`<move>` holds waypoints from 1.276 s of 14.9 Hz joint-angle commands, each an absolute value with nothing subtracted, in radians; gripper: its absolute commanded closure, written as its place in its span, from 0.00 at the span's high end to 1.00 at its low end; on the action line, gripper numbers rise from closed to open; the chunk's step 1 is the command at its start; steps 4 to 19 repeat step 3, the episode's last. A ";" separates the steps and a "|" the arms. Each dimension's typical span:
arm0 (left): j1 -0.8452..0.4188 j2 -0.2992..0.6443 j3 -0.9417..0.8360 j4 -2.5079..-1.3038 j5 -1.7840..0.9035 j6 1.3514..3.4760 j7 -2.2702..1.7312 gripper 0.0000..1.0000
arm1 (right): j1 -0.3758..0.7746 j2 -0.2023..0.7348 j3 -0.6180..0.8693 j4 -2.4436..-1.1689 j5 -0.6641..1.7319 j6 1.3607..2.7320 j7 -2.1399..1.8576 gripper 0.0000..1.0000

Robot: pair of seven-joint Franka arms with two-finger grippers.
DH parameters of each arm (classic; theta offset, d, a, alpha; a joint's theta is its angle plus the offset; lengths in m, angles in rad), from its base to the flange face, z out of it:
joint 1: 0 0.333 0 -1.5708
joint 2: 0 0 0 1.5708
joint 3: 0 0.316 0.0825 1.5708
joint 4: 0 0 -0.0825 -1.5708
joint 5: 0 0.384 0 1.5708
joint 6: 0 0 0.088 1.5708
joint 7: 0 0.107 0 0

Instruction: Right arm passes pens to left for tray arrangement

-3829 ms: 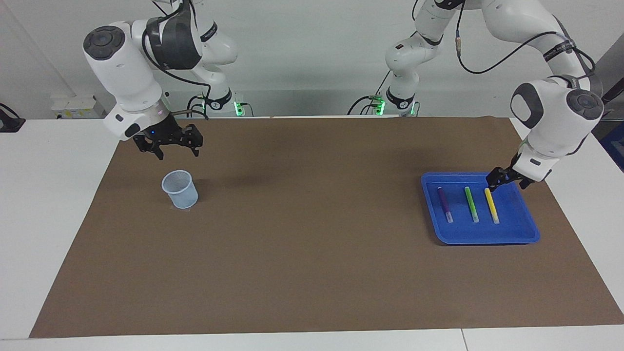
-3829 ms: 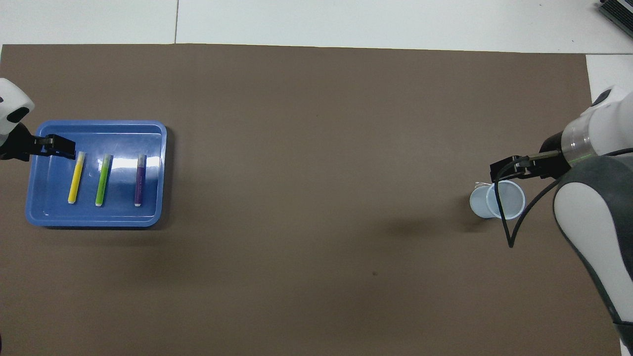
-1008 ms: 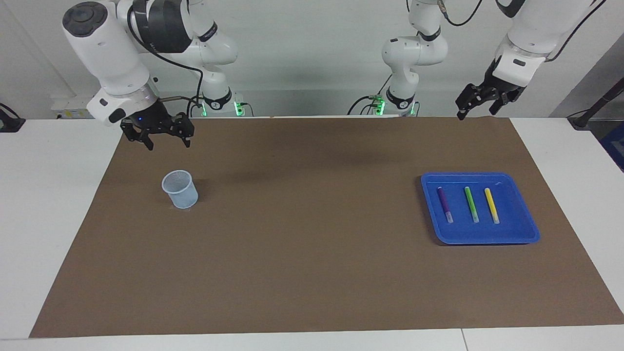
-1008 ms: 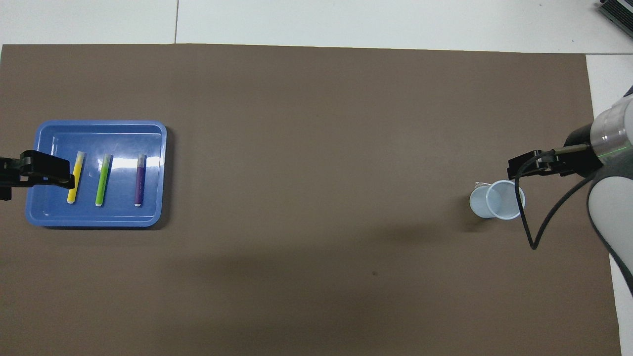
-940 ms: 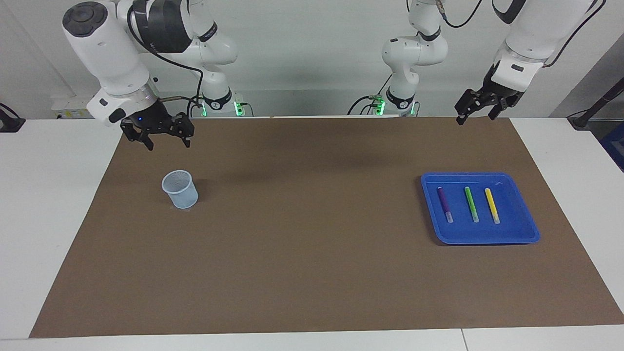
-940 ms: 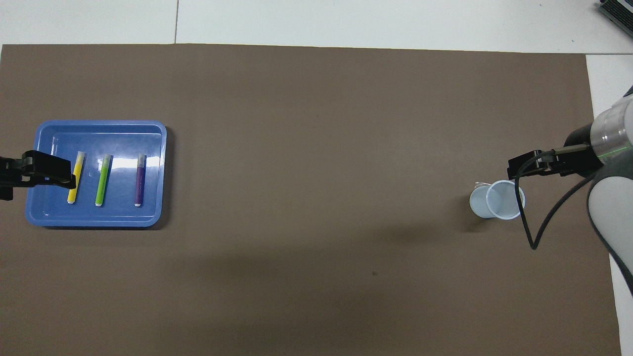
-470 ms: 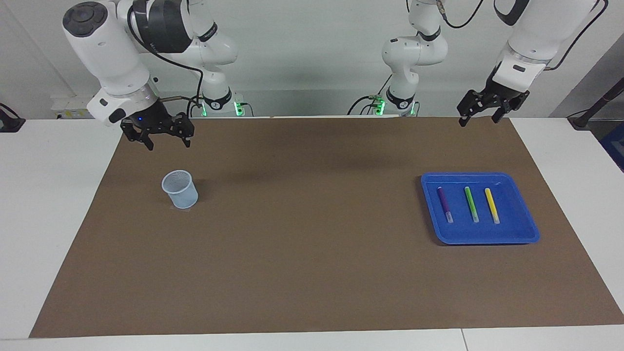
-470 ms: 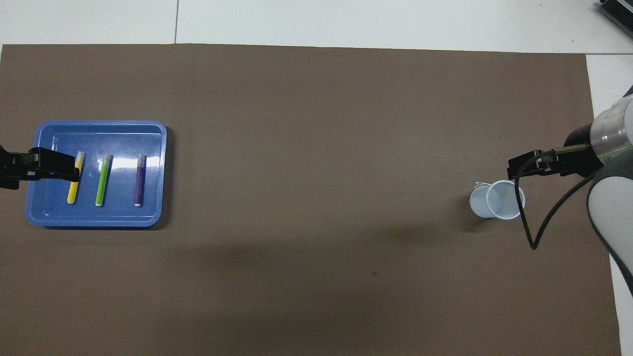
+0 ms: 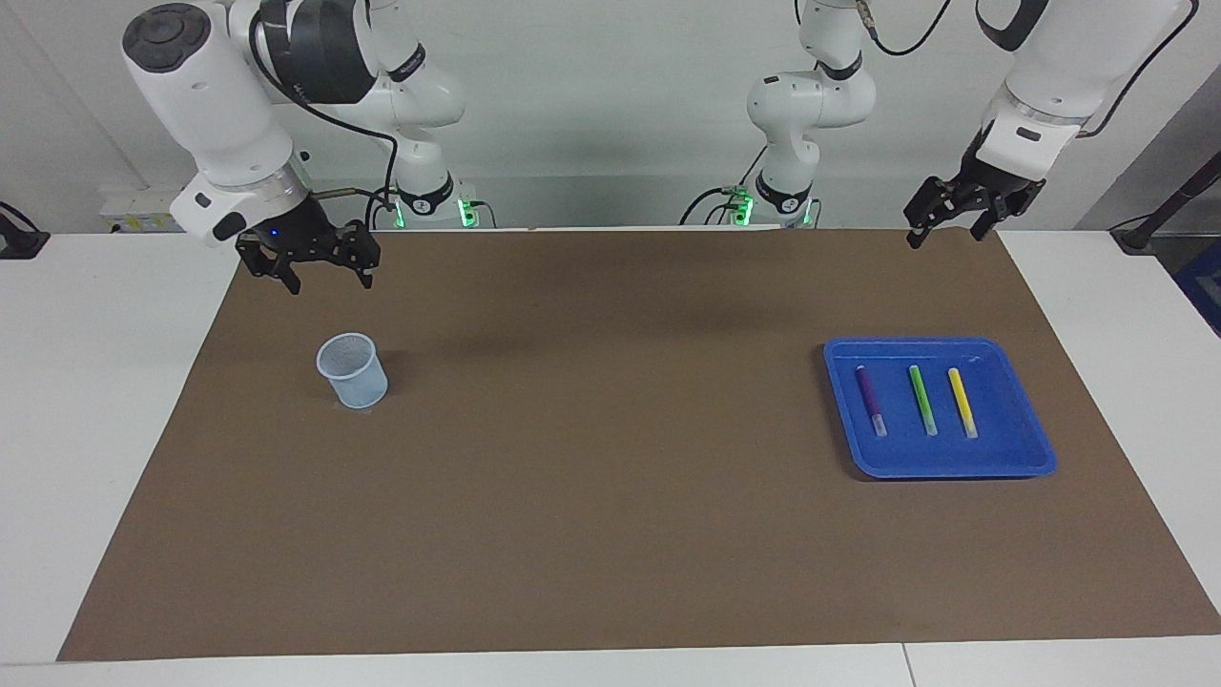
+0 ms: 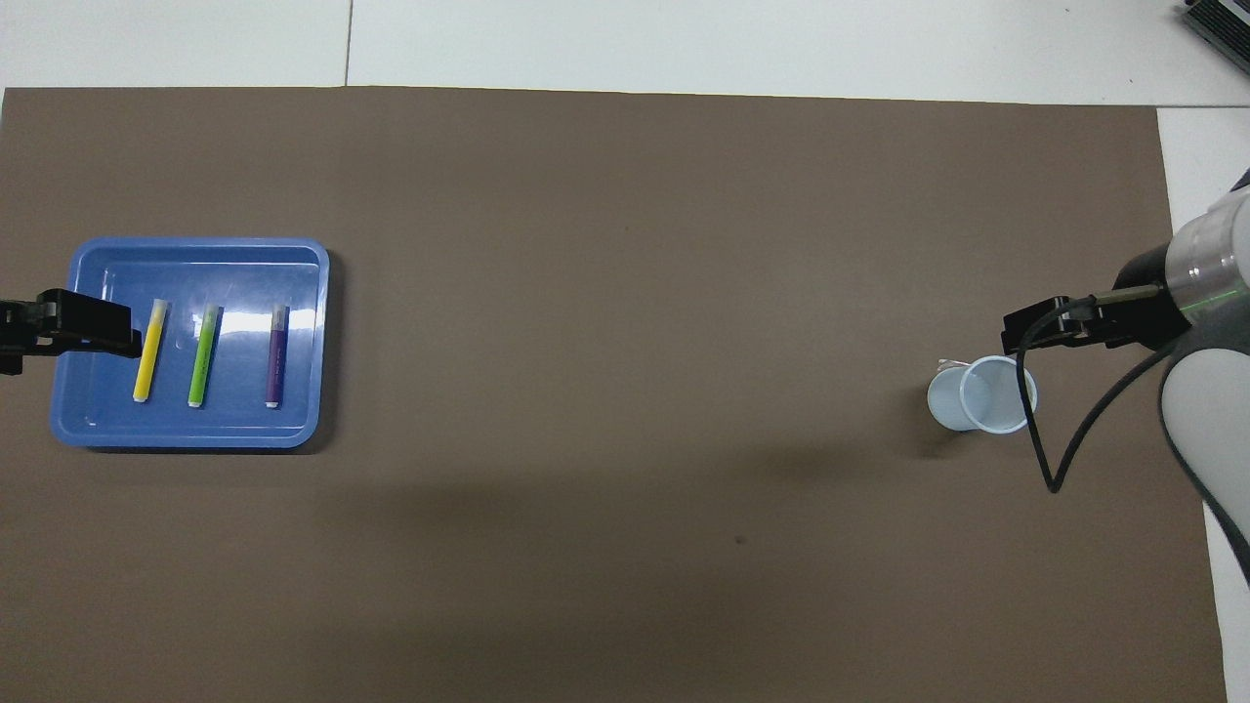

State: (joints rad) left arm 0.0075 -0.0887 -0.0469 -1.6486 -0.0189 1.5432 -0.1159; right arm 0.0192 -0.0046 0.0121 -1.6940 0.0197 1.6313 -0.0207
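The three pens [image 9: 918, 399] lie parallel in the tray [image 9: 1011, 462] at my left arm's end, long axes pointing away from me. My left fingers [image 9: 944, 222] hang spread and empty; my right fingers [image 9: 320, 271], likewise apart, wait above the desk [image 9: 610, 534].

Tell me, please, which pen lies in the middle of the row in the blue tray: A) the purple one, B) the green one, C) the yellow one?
B: in the blue tray, the green pen lies between the purple pen and the yellow pen.
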 commanded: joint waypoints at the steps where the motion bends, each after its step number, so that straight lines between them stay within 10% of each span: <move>1: 0.015 -0.115 -0.043 -1.681 -0.029 1.571 -0.098 1.00 | 0.015 0.000 0.018 -1.681 0.000 1.617 -0.002 1.00; 19: 0.017 -0.114 -0.043 -1.680 -0.029 1.572 -0.097 1.00 | 0.015 0.000 0.018 -1.681 0.000 1.617 -0.002 1.00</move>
